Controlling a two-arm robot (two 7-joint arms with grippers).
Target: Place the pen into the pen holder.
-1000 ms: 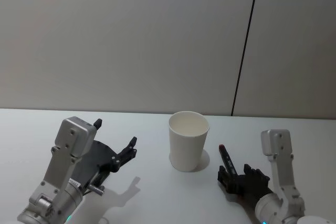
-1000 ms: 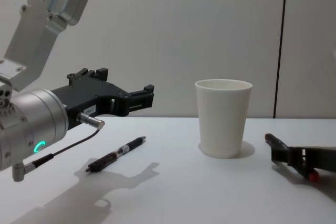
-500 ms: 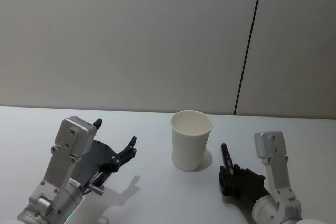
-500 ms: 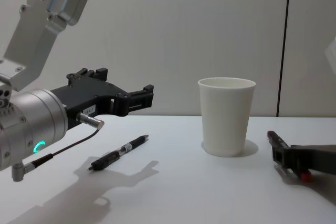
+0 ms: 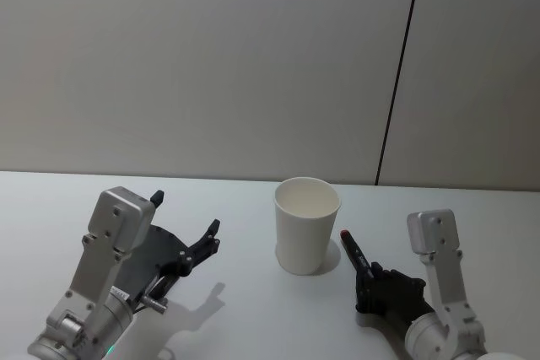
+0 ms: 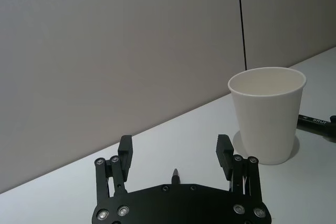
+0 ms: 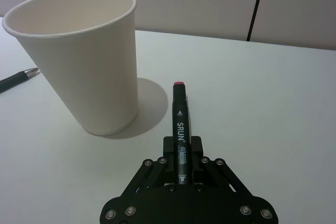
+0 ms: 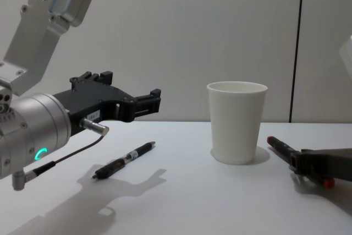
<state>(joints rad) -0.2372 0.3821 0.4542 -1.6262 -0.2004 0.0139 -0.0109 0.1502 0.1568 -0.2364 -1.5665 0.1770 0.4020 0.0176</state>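
Right hand [image 5: 369, 286] was clamped on the marker [image 5: 354, 252], red tip aimed at 11 o'clock, pen holder [image 5: 306, 225] just beside it at 10 o'clock on the bench [image 5: 270, 326]. Left hand [image 8: 132, 89] hung open over a second pen [image 8: 124, 160], farther off.

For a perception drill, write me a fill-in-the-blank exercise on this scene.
The right gripper is shut on a black marker with a ____ tip.
The left gripper is ____, not shut, and hovers over a second pen lying on the table.
The pen holder, a white paper ____, stands upright between the two grippers.
Missing words: red; open; cup.
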